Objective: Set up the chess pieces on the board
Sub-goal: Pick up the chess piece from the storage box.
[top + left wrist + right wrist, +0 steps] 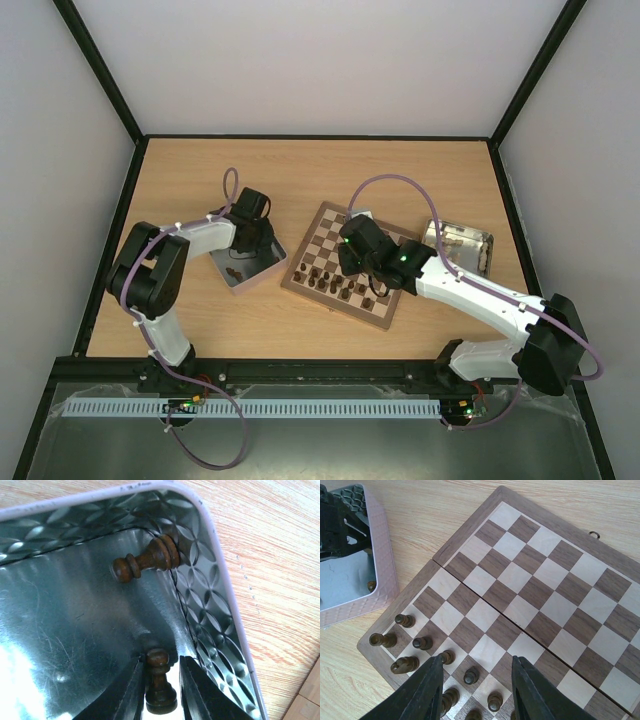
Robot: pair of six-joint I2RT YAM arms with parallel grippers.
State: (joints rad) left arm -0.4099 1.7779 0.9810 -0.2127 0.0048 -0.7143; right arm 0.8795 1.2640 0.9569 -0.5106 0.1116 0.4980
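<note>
Our L gripper straddles 1 pawn by tray corner wall, grip unclear; 2nd pawn lies vs. that wall. R gripper gapes over board: men crowd near rows, far squares free.

The left arm and the right arm are white with big black joints. A thin purple cable loops along each one. Small green lights glow on them, maybe near the wrist. The right gripper has two black pointed fingers, ridged and matte.
</note>
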